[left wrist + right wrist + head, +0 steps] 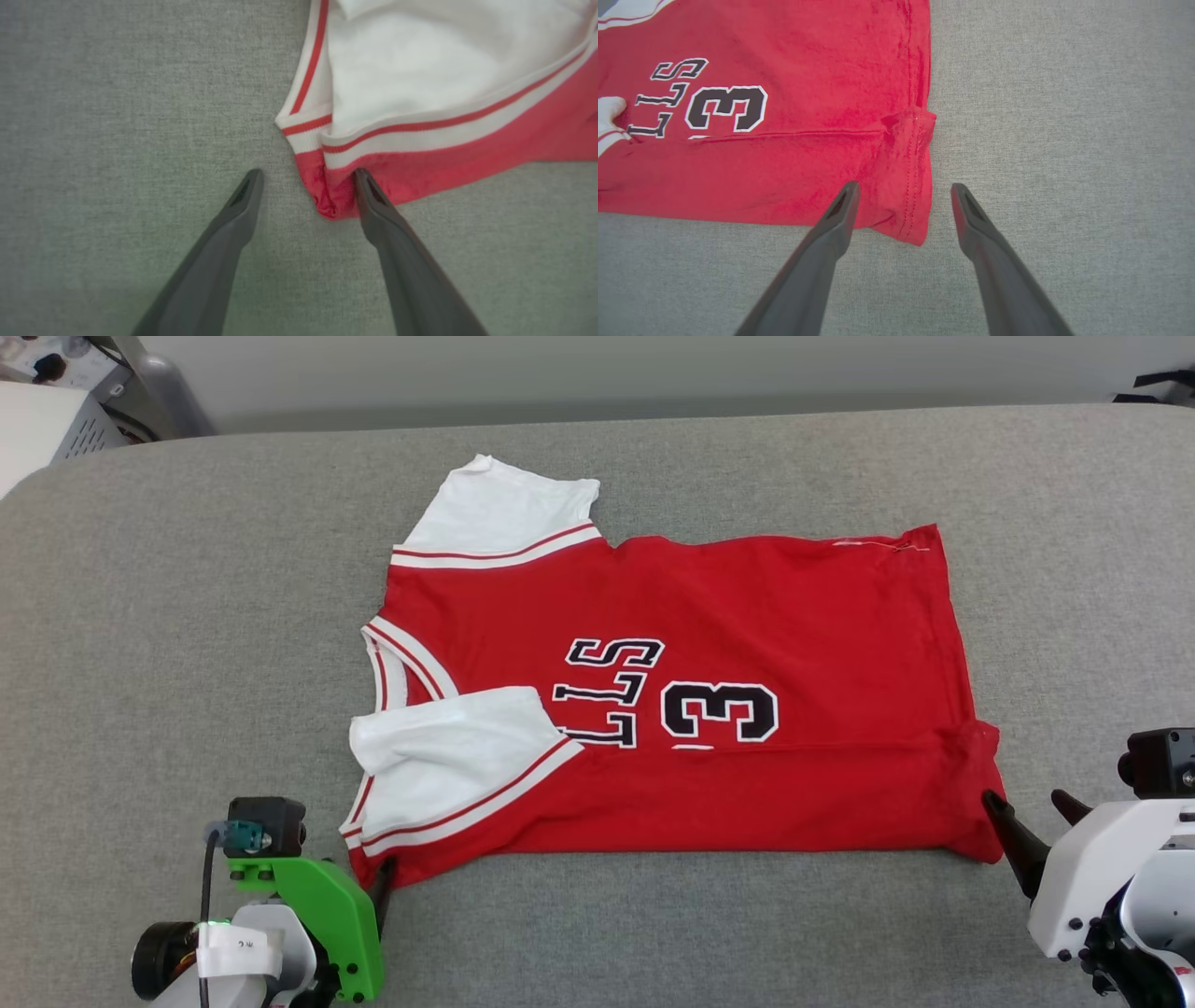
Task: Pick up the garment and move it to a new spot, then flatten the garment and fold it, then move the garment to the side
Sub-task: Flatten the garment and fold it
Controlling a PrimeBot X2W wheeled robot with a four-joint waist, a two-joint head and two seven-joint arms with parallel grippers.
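Note:
The garment (747, 616) lies flat on the grey padded table (187, 616), collar to the left and hem to the right. Its near long edge is folded up over the chest, half covering the black lettering but not the "3". One white sleeve rests on that folded strip; the other points to the far side. My left gripper (381, 887) is open at the near left corner, and that red corner (327, 196) sits between its fingers (306, 175). My right gripper (1022, 798) is open at the near right corner, its fingers (903, 189) straddling the stitched hem (915, 186).
Grey padding spreads wide on all sides of the garment. A pale equipment box (56, 420) stands beyond the table's far left corner. A dark object (1167, 383) sits past the far right edge.

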